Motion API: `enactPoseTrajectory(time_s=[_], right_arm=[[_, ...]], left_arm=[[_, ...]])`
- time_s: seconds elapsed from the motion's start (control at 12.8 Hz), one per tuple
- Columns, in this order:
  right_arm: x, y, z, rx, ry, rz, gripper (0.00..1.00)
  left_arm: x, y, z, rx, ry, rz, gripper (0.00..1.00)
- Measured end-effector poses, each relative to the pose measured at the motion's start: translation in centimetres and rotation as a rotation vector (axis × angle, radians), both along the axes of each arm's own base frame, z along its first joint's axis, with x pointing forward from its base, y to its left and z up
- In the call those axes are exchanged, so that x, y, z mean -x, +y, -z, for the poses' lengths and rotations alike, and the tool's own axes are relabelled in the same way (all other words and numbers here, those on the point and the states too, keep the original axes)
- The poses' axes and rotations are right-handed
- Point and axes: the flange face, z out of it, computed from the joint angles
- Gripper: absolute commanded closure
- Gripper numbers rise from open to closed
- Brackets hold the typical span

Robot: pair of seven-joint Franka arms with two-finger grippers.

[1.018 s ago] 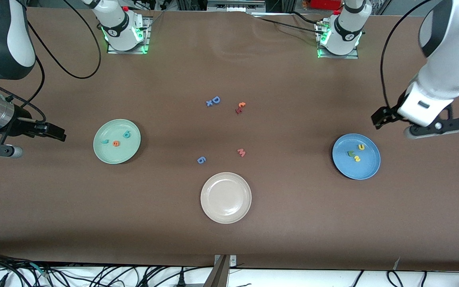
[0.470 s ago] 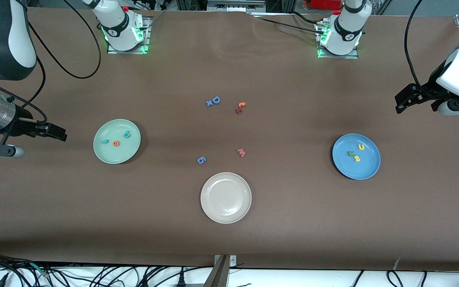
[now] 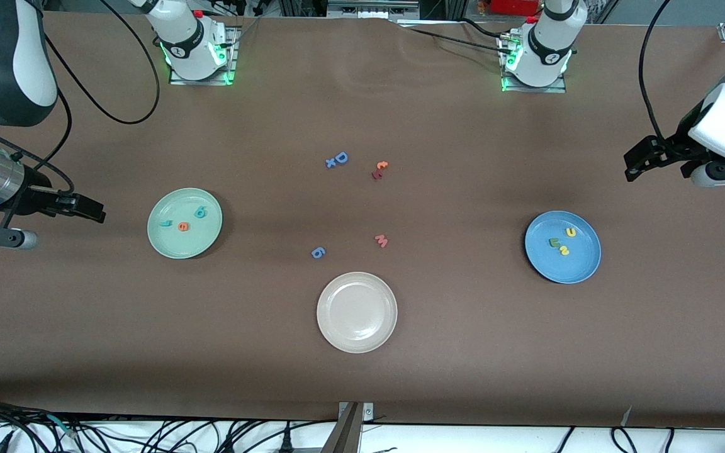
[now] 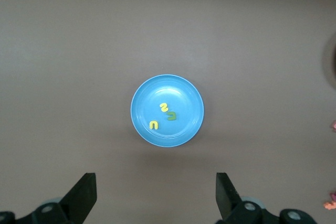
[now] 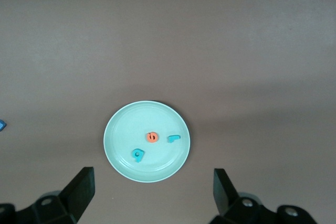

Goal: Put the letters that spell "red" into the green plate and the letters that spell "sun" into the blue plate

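While both of my fingers (image 4: 84, 195) stood wide open and empty, the "red" letters (image 3: 183, 220) lay in the green plate (image 3: 164, 242) under my right gripper (image 5: 152, 195), the "sun" letters (image 3: 561, 242) in the blue plate (image 3: 583, 264) under my left gripper (image 4: 156, 195); no letter of either word remained to reach.

Foam letters are the only readable signs here.
On the green plate (image 3: 184, 246) lie an orange "e" (image 3: 183, 226), a teal "d" (image 3: 200, 212) and a teal "r" (image 3: 165, 222). On the blue plate (image 3: 579, 267) lie a yellow "u" (image 3: 570, 232), a green "n" (image 3: 554, 241) and a yellow "s" (image 3: 564, 251). On the bare table (image 3: 463, 352) lie a blue capital "D" (image 3: 341, 157) touching a small blue "x" (image 3: 330, 163), an orange "c" (image 3: 382, 165) beside a dark red letter (image 3: 376, 174) too small to read, a pink "w" or "m" (image 3: 381, 240), and a blue "g" or "6" (image 3: 318, 252).
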Motion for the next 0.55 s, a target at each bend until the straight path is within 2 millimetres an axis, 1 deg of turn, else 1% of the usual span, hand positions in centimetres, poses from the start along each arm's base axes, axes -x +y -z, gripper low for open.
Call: enactPoseTrajectory(time_s=[0.16,0.23,0.55], right_arm=[[0.0,0.0,-0.4,0.0,-0.008,0.0,0.0],[0.0,0.0,-0.8,0.0,-0.015,0.0,0.0],[0.0,0.0,-1.1,0.0,-0.02,0.0,0.0]], left_arm=[[-0.2,1.7,0.2,-0.002,0.007,0.028,0.0],[-0.2,2.1,0.3,-0.003,0.008,0.03,0.0],[-0.2,2.0,0.3,-0.003,0.007,0.037,0.0]])
